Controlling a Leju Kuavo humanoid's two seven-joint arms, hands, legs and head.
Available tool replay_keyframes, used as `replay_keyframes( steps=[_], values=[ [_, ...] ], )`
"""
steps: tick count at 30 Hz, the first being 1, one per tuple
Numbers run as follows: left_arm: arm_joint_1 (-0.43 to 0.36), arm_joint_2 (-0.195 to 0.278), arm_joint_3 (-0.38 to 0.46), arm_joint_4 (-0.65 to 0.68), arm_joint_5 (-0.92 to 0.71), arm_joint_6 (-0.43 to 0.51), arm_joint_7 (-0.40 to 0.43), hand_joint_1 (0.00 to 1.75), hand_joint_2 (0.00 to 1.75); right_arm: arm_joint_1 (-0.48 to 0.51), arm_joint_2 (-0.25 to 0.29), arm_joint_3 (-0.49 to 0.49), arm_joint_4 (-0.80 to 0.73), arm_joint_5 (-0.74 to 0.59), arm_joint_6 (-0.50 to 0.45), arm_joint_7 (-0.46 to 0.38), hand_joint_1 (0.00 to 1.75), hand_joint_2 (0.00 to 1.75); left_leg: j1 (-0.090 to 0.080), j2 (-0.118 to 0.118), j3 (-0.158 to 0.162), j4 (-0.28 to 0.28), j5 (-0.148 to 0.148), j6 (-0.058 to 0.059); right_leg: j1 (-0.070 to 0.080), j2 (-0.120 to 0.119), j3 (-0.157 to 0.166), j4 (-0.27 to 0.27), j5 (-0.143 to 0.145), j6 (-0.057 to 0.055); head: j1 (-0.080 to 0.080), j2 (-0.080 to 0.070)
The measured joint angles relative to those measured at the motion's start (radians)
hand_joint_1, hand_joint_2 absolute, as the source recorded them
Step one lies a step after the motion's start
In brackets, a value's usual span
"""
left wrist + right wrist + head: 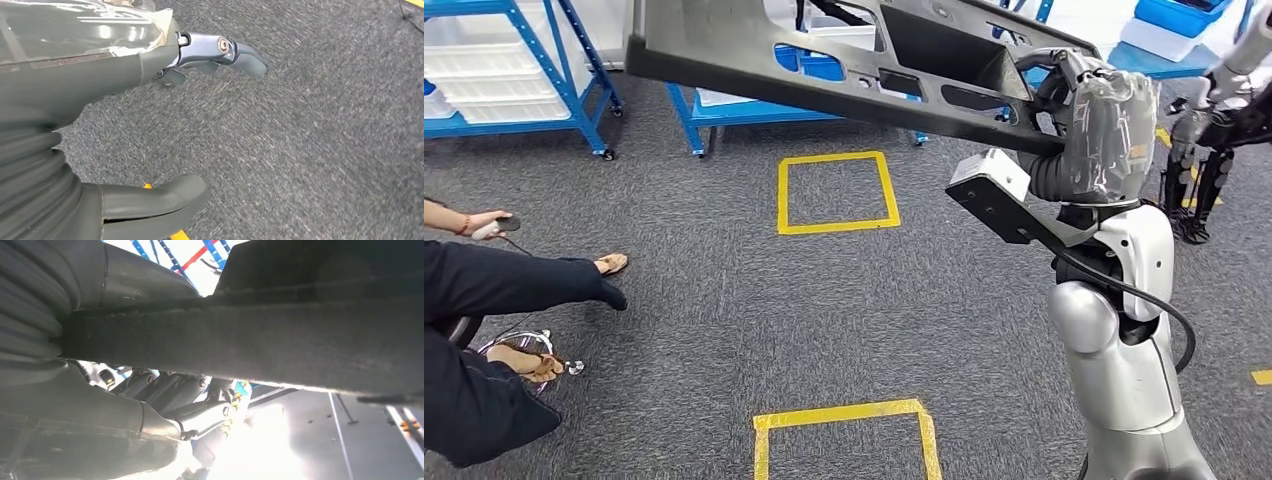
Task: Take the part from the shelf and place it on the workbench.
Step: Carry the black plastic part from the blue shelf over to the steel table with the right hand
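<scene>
The left hand (150, 100) hangs over the grey carpet floor (310, 150) and holds nothing. Its thick thumb (160, 202) and its lighter fingers (235, 50) are apart. A small piece of yellow tape (177, 235) lies beside the thumb.

The long dark part (844, 60) runs off the head view at twelve o'clock, its far end cut off. The right hand (1099, 125) wraps its near end (fingers mostly hidden behind the part). At nine o'clock a seated person (484, 330) is cut off by the edge. The right wrist view is washed out by glare at six o'clock.
</scene>
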Motion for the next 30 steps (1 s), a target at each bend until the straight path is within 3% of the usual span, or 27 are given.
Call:
replay_keyframes(
  steps=[2, 4, 6, 8, 10, 11, 12, 15, 17, 20, 22, 24, 26, 27, 28, 30],
  values=[
    [-0.003, 0.001, -0.007, 0.0, -0.001, 0.003, 0.001, 0.0, 1.75, -0.003, 0.0, 0.001, 0.0, 0.003, -0.002, 0.0, 1.75, 1.75, -0.007, 0.015, 0.034, -0.068, 0.011, 0.015, 0.007, -0.014, -0.003, 0.001, 0.002, 0.007, 0.001, 0.0],
    [-0.004, 0.002, -0.012, 0.0, -0.001, 0.005, 0.002, 0.0, 1.75, -0.005, 0.0, 0.002, -0.001, 0.006, -0.003, 0.0, 1.75, 1.75, -0.009, 0.003, 0.027, -0.075, 0.016, 0.03, 0.01, -0.025, -0.005, 0.001, 0.004, 0.019, 0.003, 0.0],
    [-0.005, 0.002, -0.016, 0.0, -0.002, 0.007, 0.002, 0.0, 1.75, -0.007, -0.001, 0.002, -0.002, 0.007, -0.003, 0.0, 1.75, 1.75, -0.005, -0.011, 0.024, -0.084, 0.025, 0.047, 0.008, -0.004, -0.022, 0.029, -0.016, 0.025, 0.004, 0.0],
    [-0.007, 0.002, -0.02, 0.0, -0.003, 0.007, 0.002, 0.0, 1.75, -0.009, -0.004, 0.001, -0.002, 0.008, -0.004, 0.0, 1.75, 1.75, -0.002, -0.025, 0.018, -0.088, 0.034, 0.059, 0.005, 0.033, -0.074, 0.138, -0.069, 0.021, 0.004, 0.0],
    [-0.009, 0.002, -0.022, 0.0, -0.004, 0.007, 0.002, 0.0, 1.75, -0.005, -0.006, 0.001, -0.001, 0.007, -0.004, 0.0, 1.75, 1.75, -0.003, -0.043, 0.01, -0.088, 0.04, 0.062, 0.004, 0.048, -0.138, 0.276, -0.118, 0.019, 0.004, 0.0],
    [-0.008, 0.002, -0.023, 0.0, -0.005, 0.007, 0.002, 0.0, 1.75, -0.003, -0.006, 0.001, -0.001, 0.007, -0.004, 0.0, 1.75, 1.75, -0.003, -0.052, 0.007, -0.087, 0.043, 0.061, 0.002, 0.049, -0.152, 0.306, -0.123, 0.023, 0.004, 0.0],
    [-0.008, 0.001, -0.024, 0.0, -0.005, 0.007, 0.002, 0.0, 1.75, -0.002, -0.006, 0.001, -0.001, 0.007, -0.004, 0.0, 1.75, 1.75, -0.003, -0.062, 0.005, -0.086, 0.045, 0.059, 0.001, 0.051, -0.146, 0.293, -0.111, 0.031, 0.004, 0.0],
    [-0.009, 0.0, -0.026, 0.0, -0.005, 0.007, 0.002, 0.0, 1.75, -0.004, -0.006, 0.001, -0.001, 0.007, -0.004, 0.0, 1.75, 1.75, -0.004, -0.093, 0.0, -0.079, 0.049, 0.051, -0.007, 0.077, -0.045, 0.09, -0.029, 0.054, 0.004, 0.0],
    [-0.008, 0.001, -0.027, 0.0, -0.004, 0.007, 0.002, 0.0, 1.75, -0.006, -0.006, 0.001, -0.001, 0.007, -0.004, 0.0, 1.75, 1.75, -0.006, -0.107, -0.01, -0.073, 0.053, 0.039, -0.007, 0.092, -0.012, 0.018, -0.006, 0.049, 0.003, 0.0],
    [-0.005, 0.0, -0.028, 0.0, -0.003, 0.008, 0.002, 0.0, 1.75, -0.009, -0.005, 0.002, -0.001, 0.007, -0.004, 0.001, 1.75, 1.75, -0.003, -0.119, -0.025, -0.07, 0.06, 0.02, -0.006, 0.075, -0.018, 0.017, 0.003, 0.03, 0.003, 0.0],
    [-0.005, 0.0, -0.032, 0.0, 0.0, 0.009, 0.002, 0.0, 1.75, -0.013, -0.004, 0.004, -0.002, 0.007, -0.004, 0.001, 1.75, 1.75, -0.002, -0.091, -0.05, -0.02, 0.026, 0.011, -0.012, 0.059, -0.02, 0.014, 0.01, 0.016, 0.0, 0.0],
    [-0.005, 0.0, -0.036, -0.001, 0.0, 0.01, 0.002, 0.0, 1.75, -0.014, -0.005, 0.004, -0.002, 0.008, -0.004, 0.001, 1.75, 1.75, -0.001, -0.052, -0.108, 0.109, -0.044, 0.002, -0.011, 0.041, -0.023, 0.013, 0.012, 0.008, -0.003, 0.0],
    [-0.005, 0.0, -0.037, -0.001, 0.0, 0.01, 0.002, 0.0, 1.75, -0.013, -0.005, 0.004, -0.002, 0.009, -0.004, 0.001, 1.75, 1.75, 0.002, -0.038, -0.157, 0.219, -0.084, -0.004, -0.009, 0.022, -0.026, 0.014, 0.013, 0.006, -0.003, 0.0],
    [-0.004, 0.0, -0.037, -0.001, 0.0, 0.01, 0.002, 0.0, 1.75, -0.013, -0.005, 0.005, -0.002, 0.009, -0.005, 0.001, 1.75, 1.75, 0.003, -0.035, -0.156, 0.224, -0.078, -0.005, -0.008, 0.013, -0.027, 0.014, 0.014, 0.005, -0.004, 0.0],
    [-0.004, 0.0, -0.037, -0.001, 0.0, 0.01, 0.002, 0.0, 1.75, -0.012, -0.005, 0.005, -0.003, 0.01, -0.005, 0.002, 1.75, 1.75, 0.003, -0.029, -0.132, 0.186, -0.056, -0.004, -0.008, 0.003, -0.026, 0.014, 0.014, 0.006, -0.004, 0.0],
    [-0.006, 0.001, -0.04, -0.002, 0.0, 0.01, 0.002, 0.0, 1.75, -0.012, -0.005, 0.004, -0.008, 0.012, -0.005, 0.003, 1.75, 1.75, 0.001, 0.004, -0.049, 0.043, -0.002, 0.001, -0.004, -0.014, -0.024, 0.015, 0.013, 0.007, -0.004, 0.0]
  ],
)
